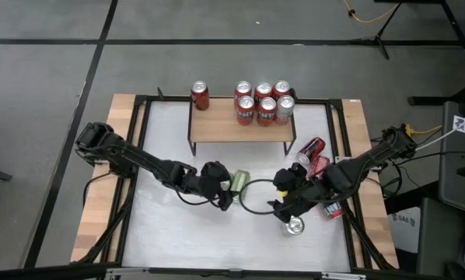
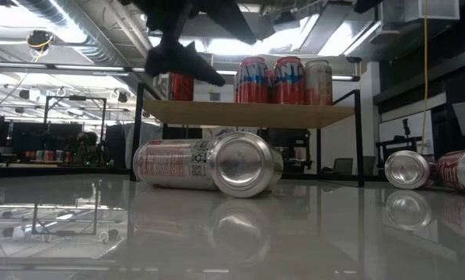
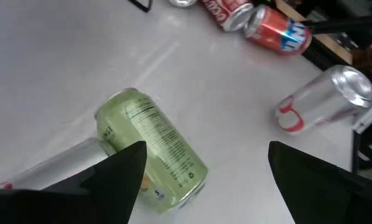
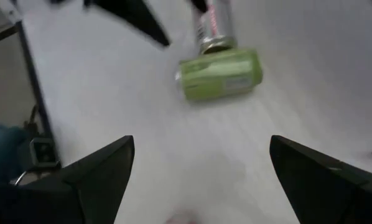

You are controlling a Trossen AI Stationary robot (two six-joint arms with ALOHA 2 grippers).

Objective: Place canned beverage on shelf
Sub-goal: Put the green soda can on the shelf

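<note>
Item, green can (image 1: 239, 183): lies on its side near the middle of the white table (image 1: 170, 233), well short of the shelf (image 1: 240, 129); a silver can (image 3: 43, 169) lies end-on against it, seen in the left wrist view.

Item, shelf: light plank on thin black legs at the table's far side; seven upright cans (image 1: 264, 101) on it, one apart at its left end, six bunched toward the right.

Item, loose stock: a silver can (image 1: 295, 225) near the right gripper; red cans (image 1: 313, 148) on their sides by the right rail.

Risks, as judged: the green can is round and on its side, so a finger closing off-centre would likely roll it away; the abutting silver can may be nudged along with it; both grippers stand close over the same patch, so the arms could foul each other; a can set down on the crowded right part of the shelf could topple its neighbours.

Item, left gripper (image 1: 226, 190): arm stretched low from the left rail, fingers spread wide, just beside the green can, holding nothing.

Item, right gripper (image 1: 282, 204): arm reaching inward from the right rail, fingers spread, empty, facing the green can.
</note>
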